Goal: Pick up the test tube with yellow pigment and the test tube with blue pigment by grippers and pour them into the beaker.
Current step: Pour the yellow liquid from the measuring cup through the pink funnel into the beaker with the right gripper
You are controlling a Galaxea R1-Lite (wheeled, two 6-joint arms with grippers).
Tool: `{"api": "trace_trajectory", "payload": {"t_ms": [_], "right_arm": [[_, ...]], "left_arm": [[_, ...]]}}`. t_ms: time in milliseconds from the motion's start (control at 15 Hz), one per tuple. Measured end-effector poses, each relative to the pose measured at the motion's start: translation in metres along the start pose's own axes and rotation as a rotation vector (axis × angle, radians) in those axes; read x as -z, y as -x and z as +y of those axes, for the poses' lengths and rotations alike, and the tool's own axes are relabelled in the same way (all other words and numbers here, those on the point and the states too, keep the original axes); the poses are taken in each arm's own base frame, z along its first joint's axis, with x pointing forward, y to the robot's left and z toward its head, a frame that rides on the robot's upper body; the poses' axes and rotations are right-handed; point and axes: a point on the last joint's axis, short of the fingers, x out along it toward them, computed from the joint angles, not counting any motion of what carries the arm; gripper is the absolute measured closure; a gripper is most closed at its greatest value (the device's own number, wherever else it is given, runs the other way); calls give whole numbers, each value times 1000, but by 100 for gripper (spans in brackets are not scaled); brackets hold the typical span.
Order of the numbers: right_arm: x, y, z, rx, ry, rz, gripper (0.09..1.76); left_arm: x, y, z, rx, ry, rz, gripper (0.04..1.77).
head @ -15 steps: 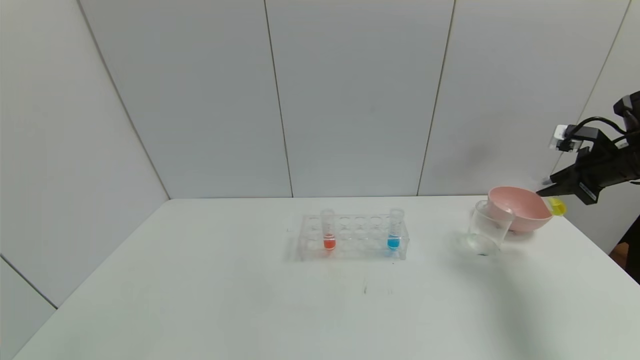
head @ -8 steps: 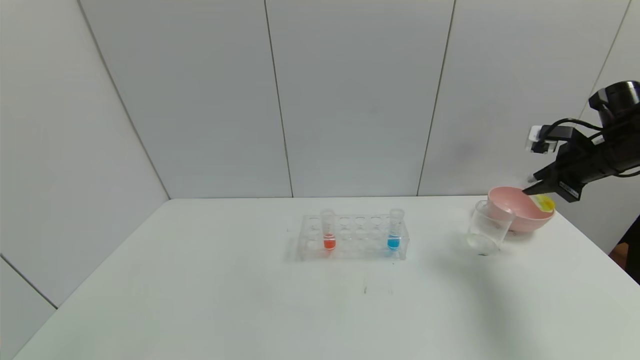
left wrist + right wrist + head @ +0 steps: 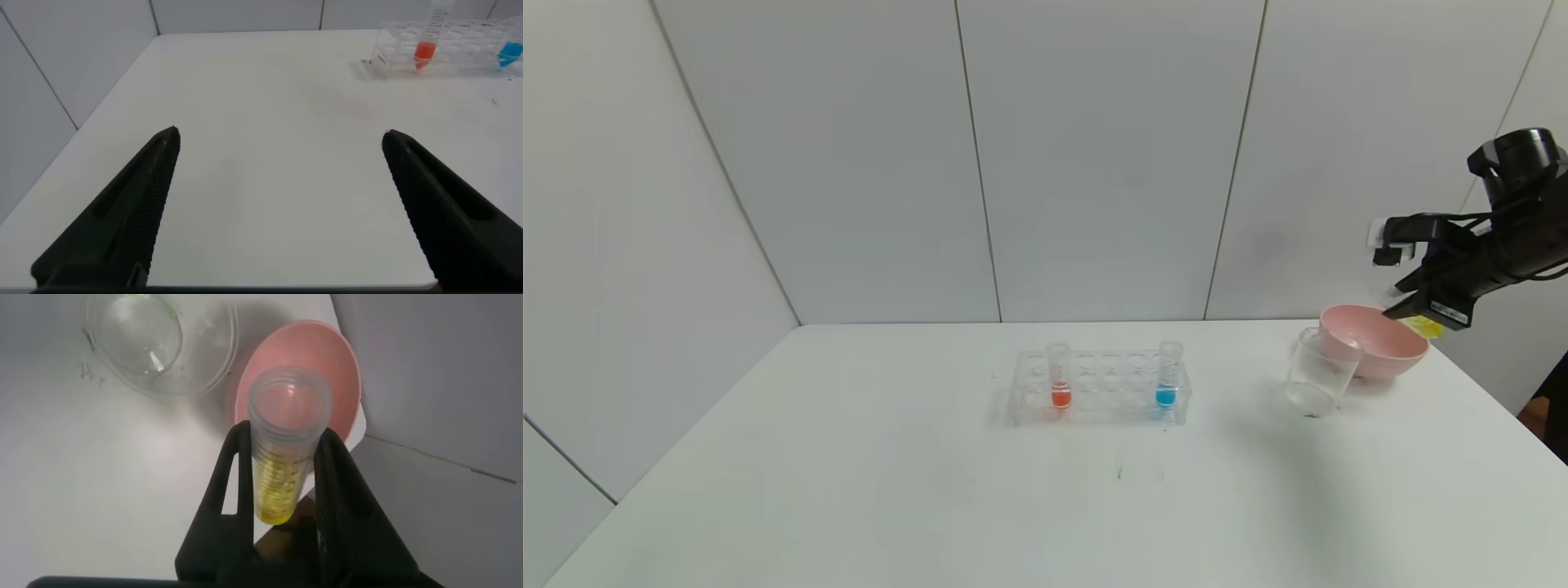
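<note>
Head view: The white bench [image 3: 849, 490] carries a clear rack [image 3: 1101, 386] near its centre. A tube with red liquid [image 3: 1059, 374] stands upright toward the rack's nine o'clock end, and the blue tube [image 3: 1168, 374] stands upright toward its three o'clock end. Well apart, at three o'clock from the rack, the beaker [image 3: 1319, 371] sits on the bench, touching or just beside the pink bowl [image 3: 1376, 341] behind it at about one o'clock. The right claw [image 3: 1401, 306] hangs above the far rim of the bowl, at two o'clock from the beaker, pinching the yellow tube [image 3: 1425, 326], of which only a yellow patch shows below the fingers. The left claw is out of this view.

Left wrist view: The left claw [image 3: 278, 204] is spread wide and holds nothing, low over the bare bench. The rack [image 3: 449, 53], the red-liquid tube [image 3: 425, 49] and the blue liquid of the blue tube [image 3: 511, 55] lie well beyond it.

Right wrist view: The right claw [image 3: 282, 490] is pressed onto the yellow tube [image 3: 286, 433], one finger on each side of its wall. The tube's open mouth points toward the bowl [image 3: 335, 376], and yellow liquid lies in the part between the fingers. The beaker [image 3: 163, 339] stands just beside the bowl, its inside showing faint greenish specks.
</note>
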Motion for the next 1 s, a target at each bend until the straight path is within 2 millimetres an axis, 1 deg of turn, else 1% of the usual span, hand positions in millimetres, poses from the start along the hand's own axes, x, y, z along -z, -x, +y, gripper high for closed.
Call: {"api": "trace_trajectory", "payload": {"t_ms": [333,667,1000], "right_arm": [[-6,1,10,-37,58,88,135],[-18,-1,17,-25,112,166,135],[-26,-6,21,-16,139,220,135]], "left_arm": [[0,0,0,0,0,0,5],[0,0,0,0,0,0,5],[0,0,0,0,0,0,5]]}}
